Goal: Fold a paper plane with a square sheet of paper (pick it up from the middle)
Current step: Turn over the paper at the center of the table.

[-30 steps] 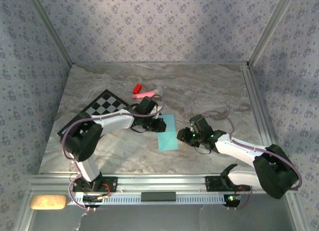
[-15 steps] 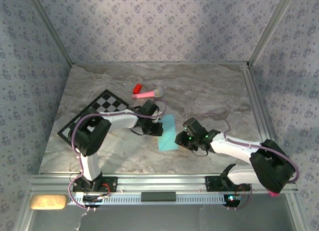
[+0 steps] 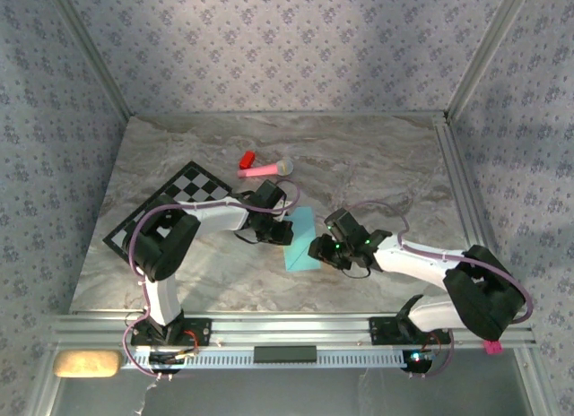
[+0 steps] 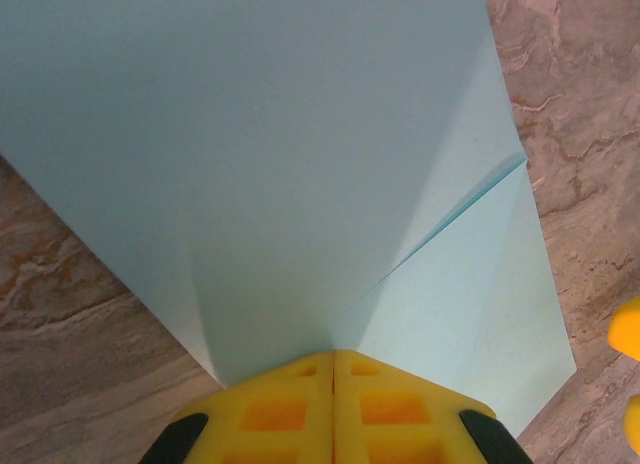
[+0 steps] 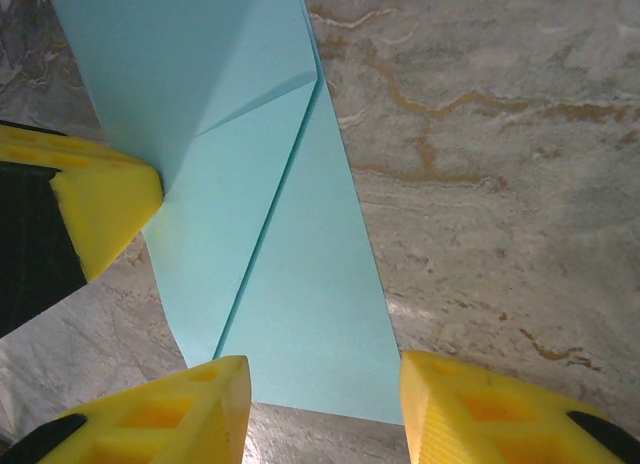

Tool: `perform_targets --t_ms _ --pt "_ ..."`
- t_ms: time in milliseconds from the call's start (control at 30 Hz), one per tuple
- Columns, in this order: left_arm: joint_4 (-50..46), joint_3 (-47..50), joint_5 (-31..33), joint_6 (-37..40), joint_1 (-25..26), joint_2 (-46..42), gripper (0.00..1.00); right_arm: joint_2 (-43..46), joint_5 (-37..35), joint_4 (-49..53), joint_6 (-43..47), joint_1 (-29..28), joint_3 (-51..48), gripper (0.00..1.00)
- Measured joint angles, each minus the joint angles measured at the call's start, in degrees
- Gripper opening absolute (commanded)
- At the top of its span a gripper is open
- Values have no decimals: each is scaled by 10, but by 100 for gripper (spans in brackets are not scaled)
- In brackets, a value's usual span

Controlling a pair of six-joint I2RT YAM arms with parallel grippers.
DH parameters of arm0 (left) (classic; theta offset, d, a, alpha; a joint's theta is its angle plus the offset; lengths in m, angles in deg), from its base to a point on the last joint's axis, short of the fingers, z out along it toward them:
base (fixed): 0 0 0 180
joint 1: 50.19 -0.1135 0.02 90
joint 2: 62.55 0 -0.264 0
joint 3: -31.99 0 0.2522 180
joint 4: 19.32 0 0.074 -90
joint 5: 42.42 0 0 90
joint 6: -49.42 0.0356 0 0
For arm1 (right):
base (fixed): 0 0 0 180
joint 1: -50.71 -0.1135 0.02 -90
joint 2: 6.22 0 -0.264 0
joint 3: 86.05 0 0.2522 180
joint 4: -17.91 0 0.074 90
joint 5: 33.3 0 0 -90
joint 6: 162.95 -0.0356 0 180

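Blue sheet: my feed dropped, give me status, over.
Left gripper shut on blue sheet edge. Right gripper open, astride its end. Sheet part-folded. Pink toy, checkered mat well apart.

From above and behind we overlook the whole table (image 3: 377,165); our two wrist cameras look down from close, both sharing the blue paper (image 4: 250,164).

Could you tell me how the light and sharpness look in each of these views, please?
Top view: even, soft light, faint shadows on the table, everything sharp. Left wrist view: the raised fold of the blue paper is shaded darker than the flat flap, and crisp. Right wrist view: sharp, with a mild sheen on the table.
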Motion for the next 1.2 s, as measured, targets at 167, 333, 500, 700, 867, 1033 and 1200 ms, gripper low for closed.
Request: perform_targets --t_ms 167,333,500,700,867,1033,1200 --pt "2 2 0 -1 0 0 9 -14 12 0 0 0 2 45" --pt "6 4 0 -1 0 -1 9 -23 19 0 0 -1 6 45" --pt "7 4 0 -2 0 -1 11 -24 22 -1 0 -4 10 45" --pt "7 4 0 -2 0 -1 11 -25 23 -2 0 -5 10 45" --pt "7 4 0 -2 0 -1 11 -37 23 -2 -4 -9 10 45" --pt "8 5 0 -2 0 -1 11 -46 24 -8 -7 -9 13 45" --pt "8 5 0 -2 0 -1 11 -53 32 -38 -10 -9 13 46"
